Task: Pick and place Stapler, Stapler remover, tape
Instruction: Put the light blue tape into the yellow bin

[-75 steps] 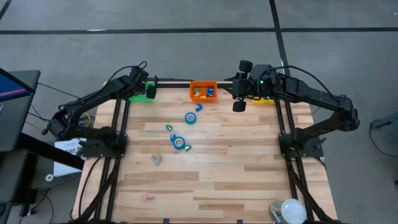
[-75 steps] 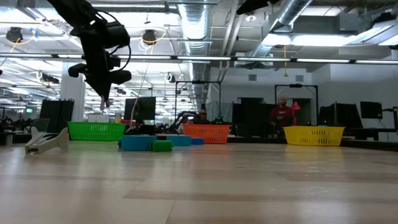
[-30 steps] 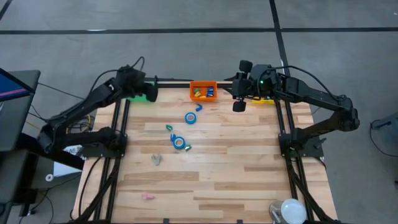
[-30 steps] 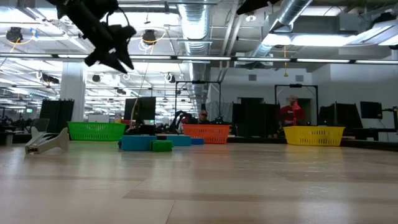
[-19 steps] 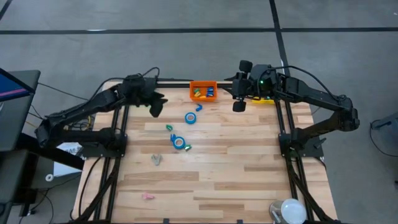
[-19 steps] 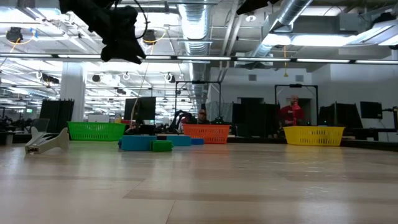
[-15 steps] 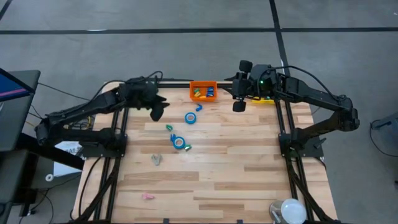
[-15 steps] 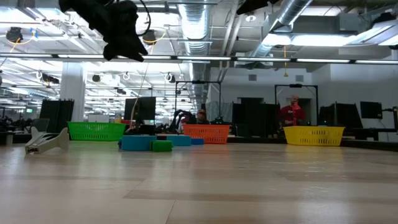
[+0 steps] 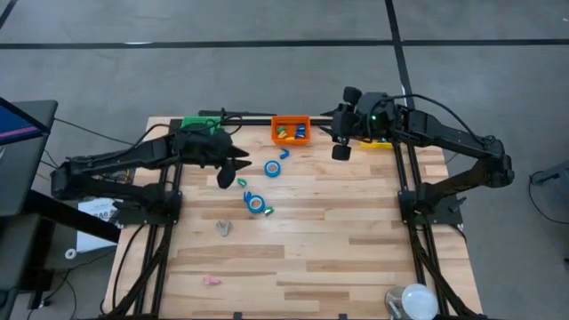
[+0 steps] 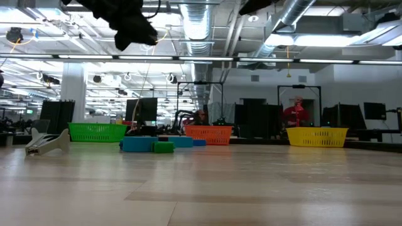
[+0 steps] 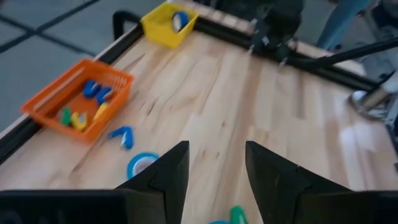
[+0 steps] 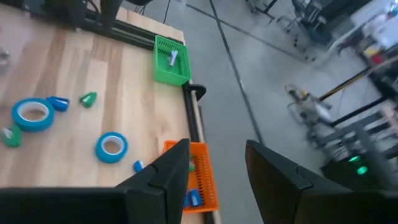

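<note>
I am looking down on a wooden bench with three small bins along its far edge: a green bin toward the left, an orange bin in the middle, and a yellow bin... no: the yellow bin toward the right, mostly covered by the right arm in the overhead view.

The job is looking partly done, by my judgement. The orange bin is holding several small blue, yellow and green pieces, the yellow bin is holding what looks like one tape roll, and the green bin is holding one pale piece. Two blue tape rolls are lying loose near the middle of the bench: one tape roll nearer the orange bin and another tape roll closer to me. Small green and blue pieces are lying beside them, a pale grey staple remover is sitting apart toward the left, and a small pink piece is lying near the front edge.

My left end effector is hanging above the bench, just left of the rolls, fingers spread and holding nothing. My right end effector is waiting beside the orange bin, also parted and empty.

The small loose pieces are too tiny to name with confidence. The bin contents are hard to sort out.
</note>
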Tool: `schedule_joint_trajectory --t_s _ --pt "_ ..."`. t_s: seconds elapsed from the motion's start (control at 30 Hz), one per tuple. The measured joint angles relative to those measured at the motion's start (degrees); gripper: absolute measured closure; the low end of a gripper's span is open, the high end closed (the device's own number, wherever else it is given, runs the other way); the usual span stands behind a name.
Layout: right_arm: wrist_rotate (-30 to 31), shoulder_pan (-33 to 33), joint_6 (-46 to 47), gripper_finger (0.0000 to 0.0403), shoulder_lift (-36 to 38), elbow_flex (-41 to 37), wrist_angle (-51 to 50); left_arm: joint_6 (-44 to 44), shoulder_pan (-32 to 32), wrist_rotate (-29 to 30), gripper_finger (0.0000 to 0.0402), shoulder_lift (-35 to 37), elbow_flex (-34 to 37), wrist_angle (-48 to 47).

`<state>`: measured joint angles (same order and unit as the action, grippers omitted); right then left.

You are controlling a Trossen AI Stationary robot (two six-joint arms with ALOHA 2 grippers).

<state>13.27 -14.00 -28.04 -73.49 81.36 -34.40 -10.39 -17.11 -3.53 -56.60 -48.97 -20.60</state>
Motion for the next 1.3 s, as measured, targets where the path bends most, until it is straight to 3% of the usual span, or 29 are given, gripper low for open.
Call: schedule_joint_trajectory --t_s 0.17,0.4,0.57,0.8,1.03,1.3 --pt "-0.41 0.00 6.56 0.0255 0.00 0.00 -3.92 0.04 1.25 0.02 0.0253 0.00 0.00 4.70" --pt "-6.90 0.17 13.93 0.0249 0.00 0.00 -10.17 0.05 1.41 -0.01 0.0253 0.00 0.00 5.82" --pt "-8.50 0.42 16.14 0.0248 0.00 0.00 -12.75 4.83 1.61 -3.76 0.0250 0.00 0.00 5.98" --pt "-8.73 0.92 16.45 0.0252 0.00 0.00 -14.90 13.00 5.18 -4.56 0.0214 0.00 0.00 6.14" --pt "-8.49 0.87 19.65 0.0241 0.00 -0.02 -17.13 13.16 6.74 -3.52 0.0163 -0.02 0.00 6.10" --pt "-8.60 0.87 22.61 0.0221 0.00 -0.09 -16.15 13.16 6.73 -3.40 0.0155 -0.02 0.00 5.96"
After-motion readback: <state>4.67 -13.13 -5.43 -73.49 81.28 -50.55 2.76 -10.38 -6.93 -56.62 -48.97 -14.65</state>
